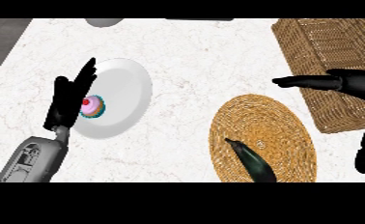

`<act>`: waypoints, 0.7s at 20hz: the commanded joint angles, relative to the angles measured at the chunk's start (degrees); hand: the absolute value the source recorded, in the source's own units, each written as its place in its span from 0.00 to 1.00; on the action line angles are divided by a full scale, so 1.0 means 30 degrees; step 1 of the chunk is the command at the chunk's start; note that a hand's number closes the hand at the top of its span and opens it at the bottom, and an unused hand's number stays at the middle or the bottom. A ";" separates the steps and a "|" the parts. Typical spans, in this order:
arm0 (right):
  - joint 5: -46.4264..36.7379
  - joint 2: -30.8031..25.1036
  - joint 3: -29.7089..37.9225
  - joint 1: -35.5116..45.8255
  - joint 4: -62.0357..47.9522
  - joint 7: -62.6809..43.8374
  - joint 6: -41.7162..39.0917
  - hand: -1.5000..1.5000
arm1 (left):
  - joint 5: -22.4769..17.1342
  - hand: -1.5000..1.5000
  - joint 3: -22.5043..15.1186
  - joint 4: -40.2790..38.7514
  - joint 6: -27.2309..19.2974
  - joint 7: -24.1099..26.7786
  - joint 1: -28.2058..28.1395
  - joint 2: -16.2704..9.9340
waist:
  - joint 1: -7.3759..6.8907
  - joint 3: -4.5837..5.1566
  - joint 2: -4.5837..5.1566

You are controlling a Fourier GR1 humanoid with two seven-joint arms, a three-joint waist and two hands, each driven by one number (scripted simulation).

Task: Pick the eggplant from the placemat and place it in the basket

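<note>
The right hand (329, 82) hovers over the wicker basket (321, 44), fingers stretched out and holding nothing — the eggplant (254, 162) lies well below it, on the near part of the round woven placemat (262, 131); the left hand (70, 98) rests spread beside a white plate (125, 88) carrying a cupcake (92, 106)

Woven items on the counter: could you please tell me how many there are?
2: a round woven placemat at lower right, with the eggplant on it, and a rectangular woven basket at the upper right, partly cut off by the edge.
</note>
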State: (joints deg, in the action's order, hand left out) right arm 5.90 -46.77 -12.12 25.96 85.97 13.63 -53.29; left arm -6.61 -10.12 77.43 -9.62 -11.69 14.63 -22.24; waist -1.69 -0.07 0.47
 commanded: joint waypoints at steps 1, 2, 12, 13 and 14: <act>-0.0691 -0.0547 -0.0688 0.0717 -0.1456 0.3128 -0.3577 0.00 | 0.0208 0.50 -0.0298 0.0054 0.0046 0.0208 -0.0315 0.0503 | 0.0057 -0.0008 -0.0008; -0.1161 -0.0569 -0.0897 0.0526 -0.1391 0.3382 -0.3207 0.00 | -0.0336 0.50 0.0778 0.0277 0.0782 0.0092 -0.0270 -0.0813 | 0.0025 -0.0012 -0.0035; -0.3902 0.0375 -0.1596 0.0140 -0.3514 0.6291 0.0557 0.00 | 0.0617 0.50 0.0717 -0.0332 0.0271 -0.0199 0.0237 0.0528 | 0.0399 0.0004 -0.0095; -0.4206 0.0391 -0.1757 0.0502 -0.4605 0.6682 0.0642 0.00 | 0.0781 0.50 0.0553 0.0236 0.0131 0.0554 -0.1094 0.0583 | 0.0201 0.0001 -0.0080; -0.4549 0.1343 -0.2299 0.1003 -0.4527 0.5963 0.1392 0.00 | 0.0545 0.50 0.0965 0.0459 0.0626 -0.1194 0.0525 -0.0099 | 0.0224 0.0000 -0.0082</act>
State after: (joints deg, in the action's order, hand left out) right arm -4.47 -45.40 -17.69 27.10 76.64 23.54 -45.27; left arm -5.20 -8.11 77.28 -8.52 -11.96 14.28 -21.51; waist -0.94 -0.07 0.27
